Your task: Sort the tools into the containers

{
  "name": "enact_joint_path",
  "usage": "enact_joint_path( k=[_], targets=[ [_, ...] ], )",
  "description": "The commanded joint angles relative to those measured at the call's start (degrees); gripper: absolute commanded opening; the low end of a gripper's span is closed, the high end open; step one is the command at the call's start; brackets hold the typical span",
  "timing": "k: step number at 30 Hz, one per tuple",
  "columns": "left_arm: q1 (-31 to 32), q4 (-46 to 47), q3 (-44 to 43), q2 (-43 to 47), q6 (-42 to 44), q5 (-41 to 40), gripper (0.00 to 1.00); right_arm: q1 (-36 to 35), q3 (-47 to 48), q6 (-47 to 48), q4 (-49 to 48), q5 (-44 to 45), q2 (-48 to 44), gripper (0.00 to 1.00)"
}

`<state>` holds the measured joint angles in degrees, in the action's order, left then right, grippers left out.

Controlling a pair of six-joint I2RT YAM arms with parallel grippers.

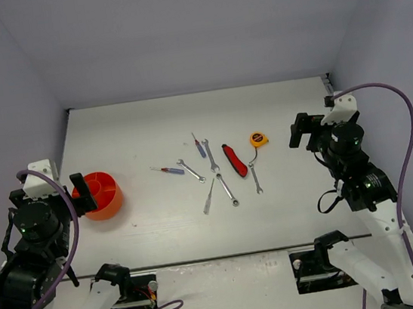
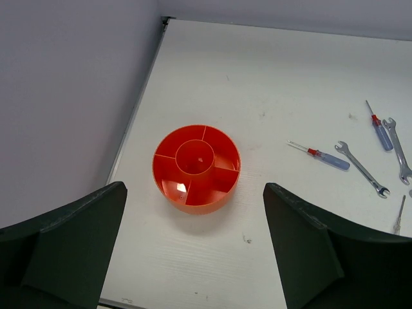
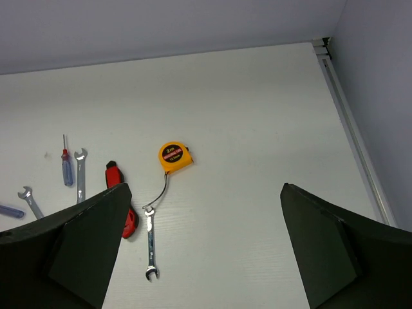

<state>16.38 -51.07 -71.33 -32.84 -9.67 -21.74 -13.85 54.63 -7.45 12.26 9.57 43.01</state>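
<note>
Top view: a white table (image 1: pixel 149 124) lies between two arms. At its left side stands the round orange-red tub (image 1: pixel 108 207), with the left end effector (image 1: pixel 82 194) near it. The tools lie in a loose cluster at mid-table, well apart from the tub. They include a screwdriver (image 1: pixel 170 170), silver wrenches (image 1: pixel 228 190), a red-and-black knife-like tool (image 1: pixel 234 159) and a yellow tape measure (image 1: pixel 258 139). The right end effector (image 1: pixel 300 131) hovers to the right of the tape measure, apart from it.

Left wrist view: both dark fingers (image 2: pixel 71 244) are spread wide and hold nothing. The tub shows between them, on the table, with a round centre cell inside a divided ring.

Right wrist view: the fingers (image 3: pixel 84 244) are spread wide and hold nothing. The tape measure lies between them on the table, a wrench just nearer the camera. One finger partly hides the knife-like tool.
</note>
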Motion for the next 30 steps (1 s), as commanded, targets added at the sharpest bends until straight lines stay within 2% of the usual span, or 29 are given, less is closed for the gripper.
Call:
enact_joint_path(
  k=[1,7,9,14,17,19,22,25,30],
  targets=[
    [0.1,1.9,-0.6,-1.9,-0.6,-0.5,0.84,0.2,2.6,0.9,-2.7,-0.7,2.1,1.0],
    [0.1,1.4,-1.6,-3.2,-2.3,2.0,0.84,0.1,3.0,2.1,-2.5,-10.1,9.9,1.0],
    [0.1,1.2,-2.1,-4.0,-2.9,4.3,0.84,-0.1,4.1,2.2,-2.2,-14.8,16.2,1.0],
    [0.1,0.2,-4.5,-6.6,-4.9,11.7,0.84,-4.9,8.9,0.4,-0.3,-16.0,31.4,1.0],
    [0.1,-0.6,-5.4,-8.2,-5.6,12.9,0.84,-9.3,12.0,0.4,-0.1,-14.6,38.3,1.0],
    [0.1,-0.7,-5.2,-8.6,-6.2,13.0,0.84,-11.1,14.5,0.5,-0.1,-14.2,43.4,0.97],
    [0.1,-0.7,-4.9,-9.1,-7.0,13.9,0.84,-12.5,16.9,0.1,-0.1,-14.5,50.0,0.86],
    [0.1,-0.8,-4.8,-9.7,-7.7,15.3,0.84,-13.0,19.0,0.0,-0.1,-14.5,56.0,0.79],
    [0.1,-0.8,-4.3,-10.7,-8.6,17.3,0.84,-13.6,20.7,0.0,0.0,-15.0,62.1,0.75]
  ],
)
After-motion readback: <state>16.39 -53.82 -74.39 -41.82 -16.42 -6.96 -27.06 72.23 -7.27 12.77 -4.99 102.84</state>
